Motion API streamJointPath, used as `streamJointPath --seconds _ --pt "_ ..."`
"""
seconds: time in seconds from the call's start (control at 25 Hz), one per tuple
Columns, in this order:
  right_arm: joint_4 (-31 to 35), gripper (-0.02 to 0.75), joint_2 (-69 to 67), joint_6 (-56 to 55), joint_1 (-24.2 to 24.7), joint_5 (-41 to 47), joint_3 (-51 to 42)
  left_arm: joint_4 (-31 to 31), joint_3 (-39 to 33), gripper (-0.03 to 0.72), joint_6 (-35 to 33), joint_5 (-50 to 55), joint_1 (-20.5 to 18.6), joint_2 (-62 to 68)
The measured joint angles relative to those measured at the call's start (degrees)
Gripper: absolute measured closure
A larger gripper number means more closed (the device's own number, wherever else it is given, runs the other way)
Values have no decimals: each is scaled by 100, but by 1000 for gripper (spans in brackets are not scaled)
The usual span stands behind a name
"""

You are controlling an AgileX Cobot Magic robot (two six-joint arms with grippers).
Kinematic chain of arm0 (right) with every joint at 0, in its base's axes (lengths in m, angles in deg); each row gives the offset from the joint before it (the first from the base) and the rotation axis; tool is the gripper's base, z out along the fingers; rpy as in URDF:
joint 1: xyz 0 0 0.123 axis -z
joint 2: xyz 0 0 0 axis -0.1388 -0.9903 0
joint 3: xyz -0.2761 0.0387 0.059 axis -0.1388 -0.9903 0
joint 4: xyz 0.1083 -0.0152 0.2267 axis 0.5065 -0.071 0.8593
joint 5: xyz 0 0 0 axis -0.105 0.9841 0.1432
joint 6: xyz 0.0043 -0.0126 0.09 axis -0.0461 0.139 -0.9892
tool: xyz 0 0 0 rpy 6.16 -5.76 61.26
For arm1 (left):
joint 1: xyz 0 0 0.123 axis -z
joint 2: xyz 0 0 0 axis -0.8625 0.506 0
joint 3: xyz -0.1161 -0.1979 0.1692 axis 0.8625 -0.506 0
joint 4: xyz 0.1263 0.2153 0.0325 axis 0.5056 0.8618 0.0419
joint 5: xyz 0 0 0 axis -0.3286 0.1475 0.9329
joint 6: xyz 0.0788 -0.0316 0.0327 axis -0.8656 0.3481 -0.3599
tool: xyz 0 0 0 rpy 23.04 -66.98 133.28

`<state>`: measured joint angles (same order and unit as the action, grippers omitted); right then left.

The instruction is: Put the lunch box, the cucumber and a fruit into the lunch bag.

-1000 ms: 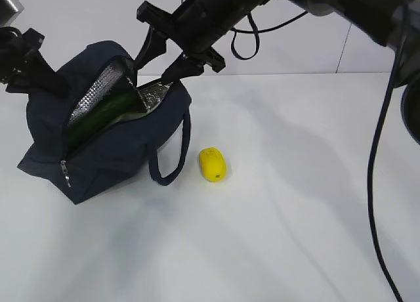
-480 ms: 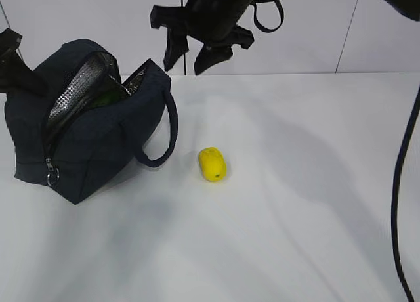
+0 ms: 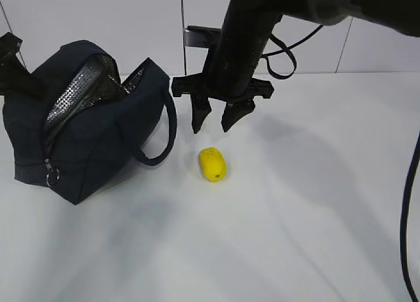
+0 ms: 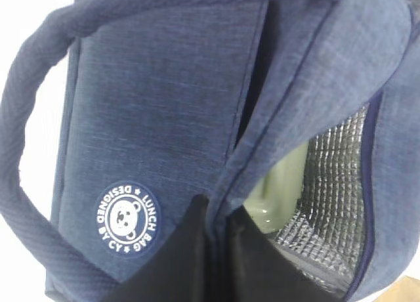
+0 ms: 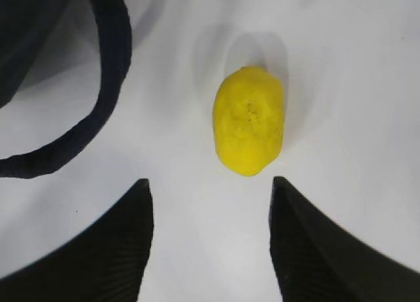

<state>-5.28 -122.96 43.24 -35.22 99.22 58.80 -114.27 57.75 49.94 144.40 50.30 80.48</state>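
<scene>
The navy lunch bag (image 3: 98,134) stands open at the left, its silver lining (image 3: 79,95) showing. My left gripper (image 4: 219,213) is shut on the fabric edge of the bag's opening. Inside the bag, the cucumber shows its pale green end. The cucumber is partly hidden from view. The yellow fruit (image 3: 212,164) lies on the table right of the bag. My right gripper (image 3: 212,127) hangs open just above and behind the fruit (image 5: 249,121), fingertips pointing down, nothing between them (image 5: 210,184).
A loop handle (image 3: 161,141) of the bag droops toward the fruit and curves close to my right gripper's left finger (image 5: 98,249). The white table (image 3: 295,216) stretches to the front and right. A black cable (image 3: 410,203) hangs at the right edge.
My right gripper has left the bag's mouth, swung right and come down to just above the fruit. The bag has settled leftward; the cucumber, earlier visible in its mouth, no longer shows in the high view.
</scene>
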Motion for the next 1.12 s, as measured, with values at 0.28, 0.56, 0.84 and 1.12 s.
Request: streamJointPath --seconds 0.28,0.56,0.84,1.12 --pt "-112 316 -104 -21 0 -23 -49 224 0 692 121 -120 0 0" --pt "-204 314 -588 -168 0 -59 -57 291 0 692 147 -132 0 0" --pt "-249 226 -845 -190 0 -85 -57 294 0 692 147 -132 0 0" --pt "-283 209 -973 -190 0 -211 -57 329 0 692 147 -144 0 0"
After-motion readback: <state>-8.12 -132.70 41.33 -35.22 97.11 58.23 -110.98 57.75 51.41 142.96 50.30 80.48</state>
